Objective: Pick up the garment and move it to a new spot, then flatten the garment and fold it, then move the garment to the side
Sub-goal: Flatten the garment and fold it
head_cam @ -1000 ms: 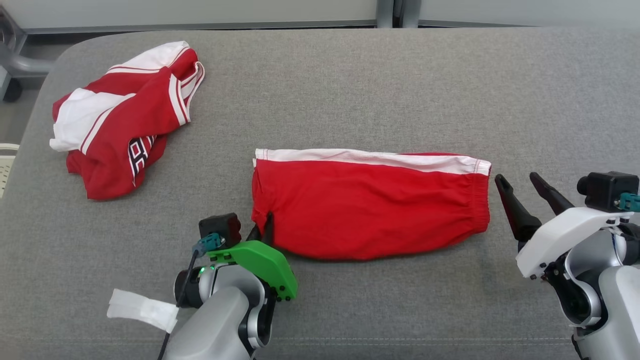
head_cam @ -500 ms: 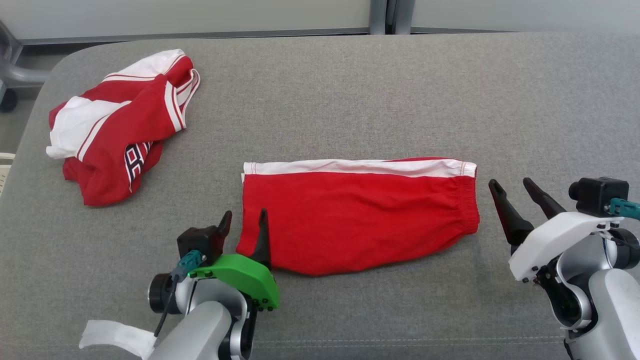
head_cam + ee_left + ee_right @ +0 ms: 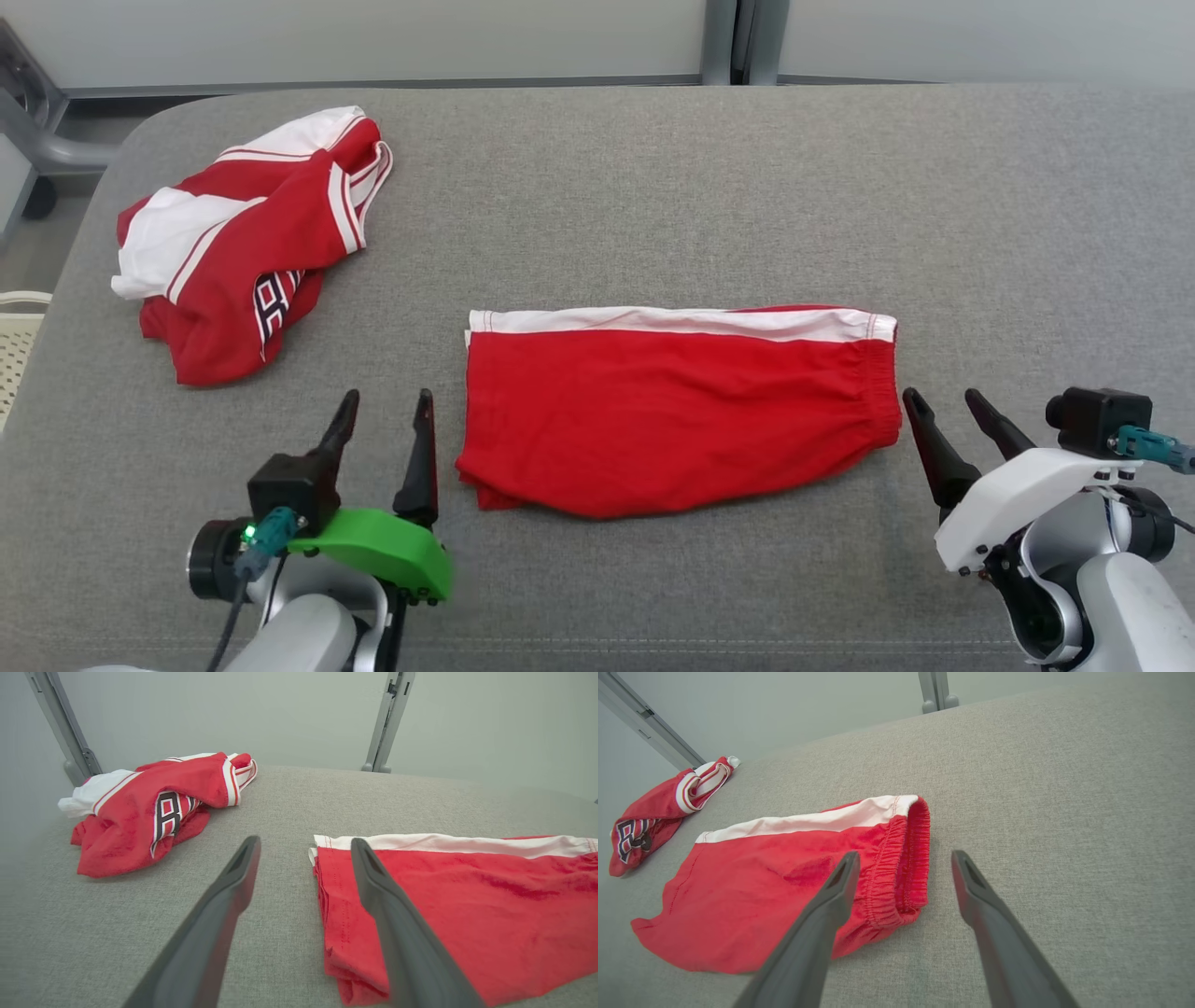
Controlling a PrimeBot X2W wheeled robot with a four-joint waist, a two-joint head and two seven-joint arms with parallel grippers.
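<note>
The garment (image 3: 677,411), red shorts with a white side stripe, lies folded flat on the grey table (image 3: 653,187); it also appears as the garment (image 3: 458,896) and garment (image 3: 794,877) in the wrist views. My left gripper (image 3: 385,403) stands open just left of its hem edge, touching nothing. My left gripper (image 3: 303,842) has bare table and the hem edge between its fingers. My right gripper (image 3: 941,399) is open just right of the elastic waistband. In its wrist view my right gripper (image 3: 903,856) frames the waistband end, holding nothing.
A crumpled red and white jersey (image 3: 247,238) with a dark letter print lies at the table's far left; jersey (image 3: 154,805), jersey (image 3: 658,812). A pale basket edge (image 3: 14,345) shows past the table's left side. Wall posts (image 3: 738,42) stand behind.
My left gripper let go of the garment's near-left corner, opened, and drew back left and toward me. The garment stays flat. The head camera shifted slightly.
</note>
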